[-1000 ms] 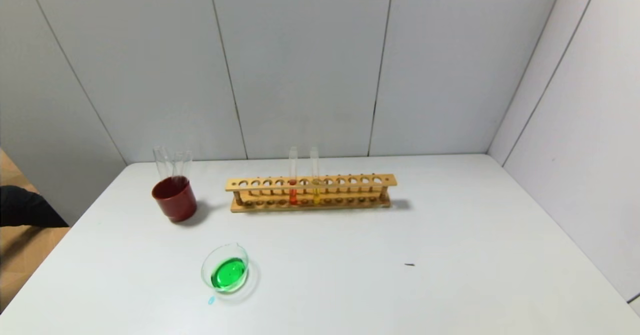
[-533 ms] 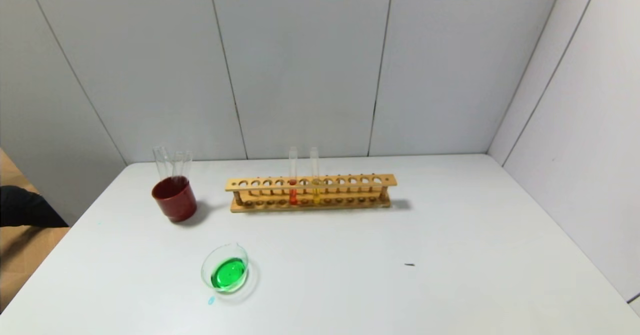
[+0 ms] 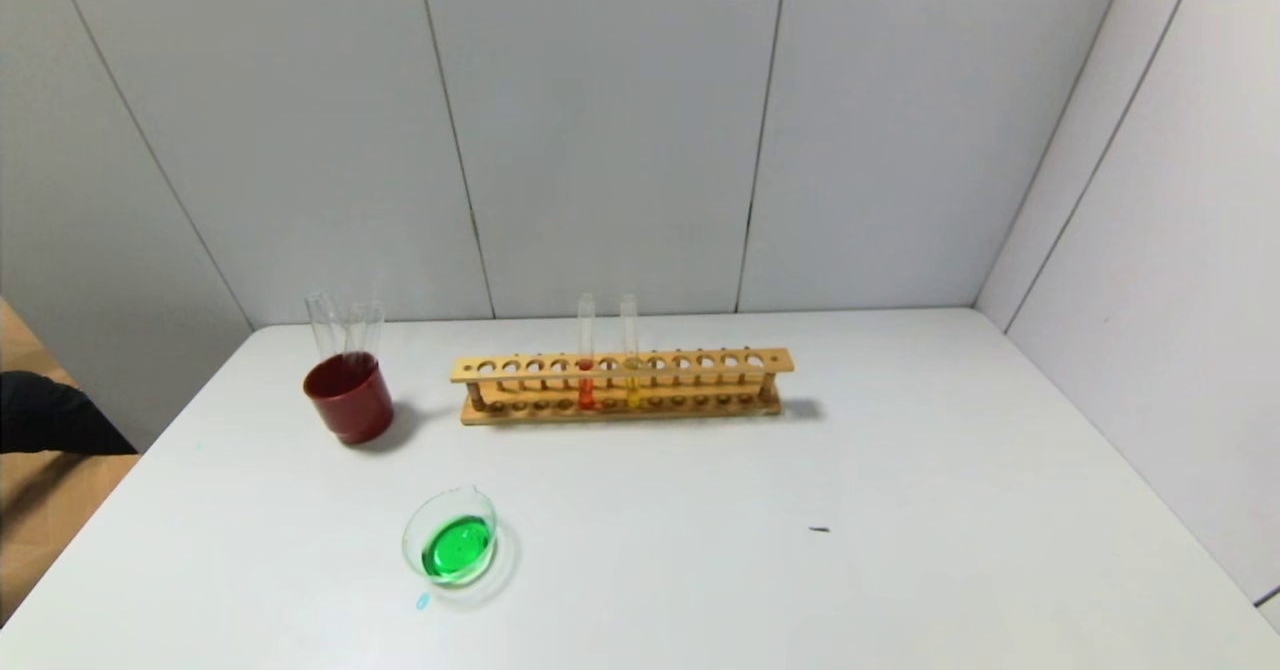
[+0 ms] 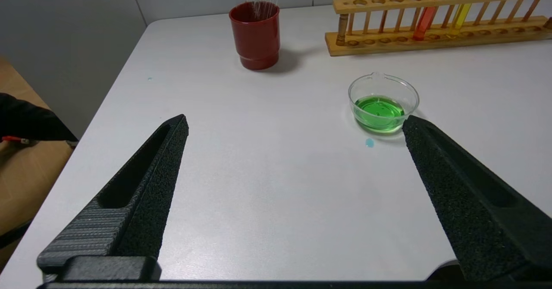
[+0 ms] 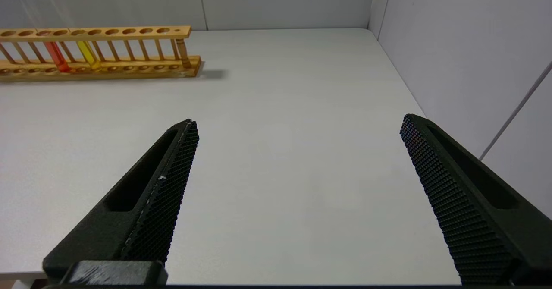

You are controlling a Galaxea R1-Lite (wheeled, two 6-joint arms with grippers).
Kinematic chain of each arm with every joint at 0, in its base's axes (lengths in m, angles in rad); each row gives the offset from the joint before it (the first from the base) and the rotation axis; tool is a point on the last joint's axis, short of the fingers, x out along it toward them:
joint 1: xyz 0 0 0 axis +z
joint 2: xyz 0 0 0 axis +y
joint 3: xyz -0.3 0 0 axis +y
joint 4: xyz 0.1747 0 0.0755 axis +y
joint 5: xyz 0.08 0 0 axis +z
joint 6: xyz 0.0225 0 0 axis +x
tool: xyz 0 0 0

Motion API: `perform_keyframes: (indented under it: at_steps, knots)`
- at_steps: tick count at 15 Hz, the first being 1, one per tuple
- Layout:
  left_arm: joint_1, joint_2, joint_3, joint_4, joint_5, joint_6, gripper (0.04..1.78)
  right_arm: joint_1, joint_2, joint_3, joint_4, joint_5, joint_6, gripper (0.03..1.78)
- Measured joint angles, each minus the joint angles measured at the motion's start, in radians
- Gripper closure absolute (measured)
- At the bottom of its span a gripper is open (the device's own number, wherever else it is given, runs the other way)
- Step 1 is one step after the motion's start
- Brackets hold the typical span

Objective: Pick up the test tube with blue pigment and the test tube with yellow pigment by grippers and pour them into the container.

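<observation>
Both black pincers, left (image 4: 293,125) and right (image 5: 297,125), are hanging wide and empty over the white table (image 3: 900,470). The small clear glass container (image 3: 450,546) is holding green liquid, suggesting pouring is done; emptied slim glass tubes (image 3: 345,325) are standing in the dark red cup (image 3: 349,400).

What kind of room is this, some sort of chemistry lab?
Probably a mock-up lab bench for robot practice: a wooden test tube rack holding coloured tubes, a glass container of green liquid and a dark red cup sit on a white table inside plain grey panel walls.
</observation>
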Motion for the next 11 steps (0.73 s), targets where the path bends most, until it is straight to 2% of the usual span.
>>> perform_keyframes:
  at_steps: [11]
  knots:
    - [0.000,0.000,0.001,-0.003,0.007,-0.040,0.07,0.000,0.000,0.000,0.001,0.000,-0.001,0.10]
